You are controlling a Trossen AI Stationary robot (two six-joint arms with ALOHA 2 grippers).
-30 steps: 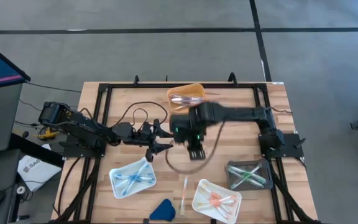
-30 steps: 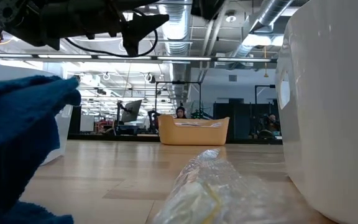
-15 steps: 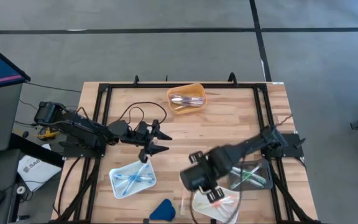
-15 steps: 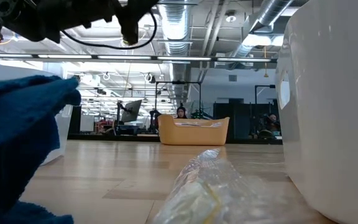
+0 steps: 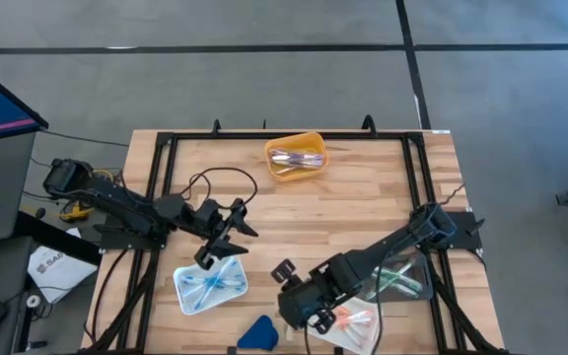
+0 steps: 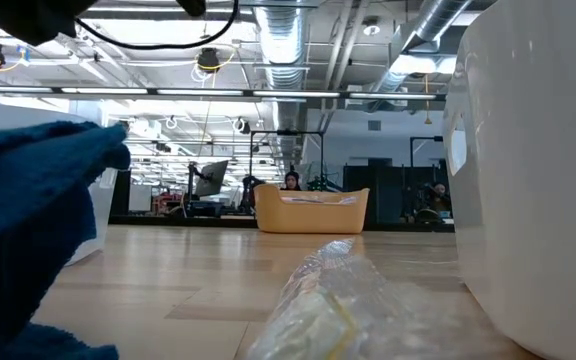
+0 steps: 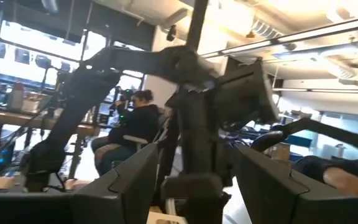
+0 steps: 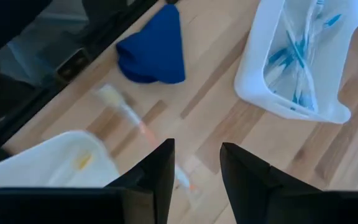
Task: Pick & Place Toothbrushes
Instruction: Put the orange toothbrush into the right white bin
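Observation:
One loose toothbrush (image 8: pixel 135 124) in a clear wrapper lies flat on the wood near the table's front edge, close-up in the low view (image 6: pixel 333 300). My right gripper (image 8: pixel 196 171) hangs open above its far end and slants down, its fingers clear of it; in the high view (image 5: pixel 299 308) it hides the toothbrush. More toothbrushes lie in the trays: blue ones (image 5: pixel 210 283), green ones (image 5: pixel 399 277), orange ones (image 5: pixel 353 320), pale ones (image 5: pixel 296 157). My left gripper (image 5: pixel 227 235) waits open at the left, above the table, pointing slightly upward.
A small dark-blue wedge (image 5: pixel 257 333) lies at the front edge, left of the loose toothbrush. The white tray (image 8: pixel 260 93) with blue toothbrushes stands beyond it, and the other white tray (image 8: pixel 42 165) is right beside my right gripper. A black frame (image 5: pixel 166 143) borders the table.
My right gripper has swung from the table's middle, by the orange tray, toward the near edge and down, rolling its wrist, and now hangs over the loose toothbrush. My left gripper has drawn back toward the left edge, risen and tipped upward, leaving the low view.

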